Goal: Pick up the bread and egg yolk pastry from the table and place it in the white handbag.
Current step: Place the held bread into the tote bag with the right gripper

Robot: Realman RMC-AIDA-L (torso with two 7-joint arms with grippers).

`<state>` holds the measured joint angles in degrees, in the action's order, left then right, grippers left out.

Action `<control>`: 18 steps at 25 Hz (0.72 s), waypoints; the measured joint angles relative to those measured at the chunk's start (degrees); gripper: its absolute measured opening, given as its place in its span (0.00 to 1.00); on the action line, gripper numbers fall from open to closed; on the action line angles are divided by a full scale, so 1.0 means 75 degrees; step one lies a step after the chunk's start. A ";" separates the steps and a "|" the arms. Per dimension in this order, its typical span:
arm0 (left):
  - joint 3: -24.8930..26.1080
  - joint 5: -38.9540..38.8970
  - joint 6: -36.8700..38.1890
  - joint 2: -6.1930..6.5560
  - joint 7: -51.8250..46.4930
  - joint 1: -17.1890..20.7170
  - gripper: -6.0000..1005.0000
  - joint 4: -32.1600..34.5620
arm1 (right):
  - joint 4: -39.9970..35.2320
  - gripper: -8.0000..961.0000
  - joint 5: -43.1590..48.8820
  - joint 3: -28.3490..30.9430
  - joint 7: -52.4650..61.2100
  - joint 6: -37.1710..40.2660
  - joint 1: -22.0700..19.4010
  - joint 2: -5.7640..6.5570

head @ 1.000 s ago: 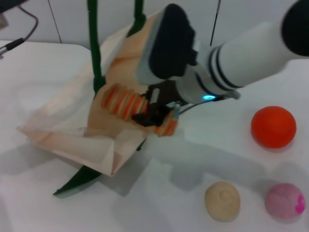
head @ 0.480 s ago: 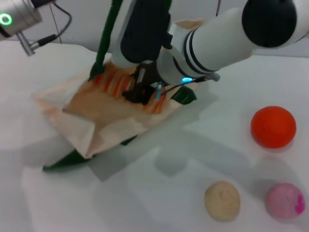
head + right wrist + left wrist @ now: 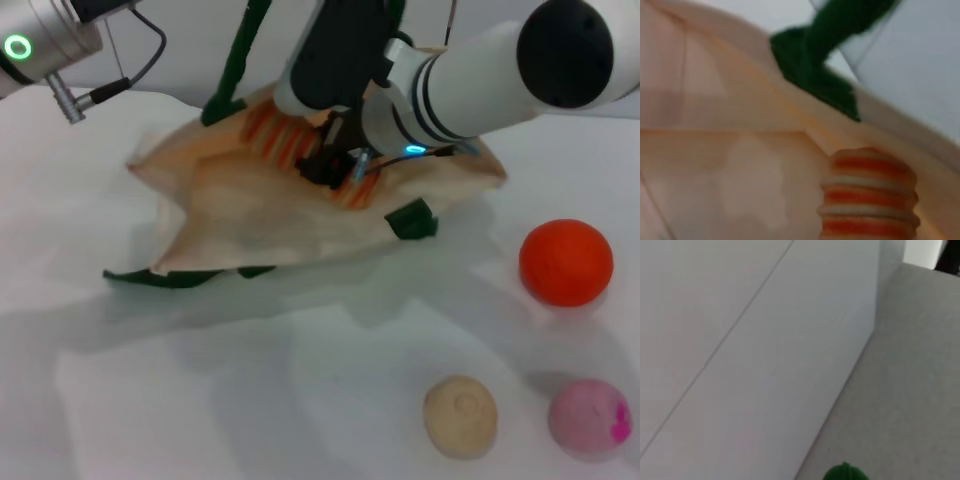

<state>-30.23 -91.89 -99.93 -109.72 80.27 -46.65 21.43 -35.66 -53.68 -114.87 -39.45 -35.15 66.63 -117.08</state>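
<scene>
Bread with orange and cream stripes sits over the white handbag, gripped in the closed fingers of the right gripper. Near the handbag's front right, the egg yolk pastry lies on the table. Beyond the handbag's left end hangs the left gripper; whether its fingers are apart I cannot tell.

Soft, even light falls from above; my right arm casts a pale, diffuse shadow on the table. The head view is slightly hazy. My right wrist view is blurred, the bread perhaps too close to focus.
</scene>
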 joint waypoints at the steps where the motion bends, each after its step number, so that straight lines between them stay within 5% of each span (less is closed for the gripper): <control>1: 0.0010 -0.0039 -0.0074 -0.0004 -0.0007 0.0003 0.12 0.0000 | 0.0076 0.42 0.0005 -0.0001 0.0011 0.0075 0.0000 0.0001; 9: 0.0033 -0.0647 -0.0642 0.0023 -0.0095 0.0222 0.12 0.0038 | 0.0737 0.39 0.0021 0.0002 0.0081 0.0783 0.0015 0.0017; 18: 0.0097 -0.1352 -0.0537 0.0311 -0.0055 0.0784 0.12 0.0060 | 0.0457 0.39 -0.0073 0.0047 0.0070 0.0987 -0.0194 0.0020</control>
<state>-29.50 -102.03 -103.96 -107.38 79.86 -40.76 21.88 -32.23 -54.23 -114.52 -38.93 -27.75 65.17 -116.93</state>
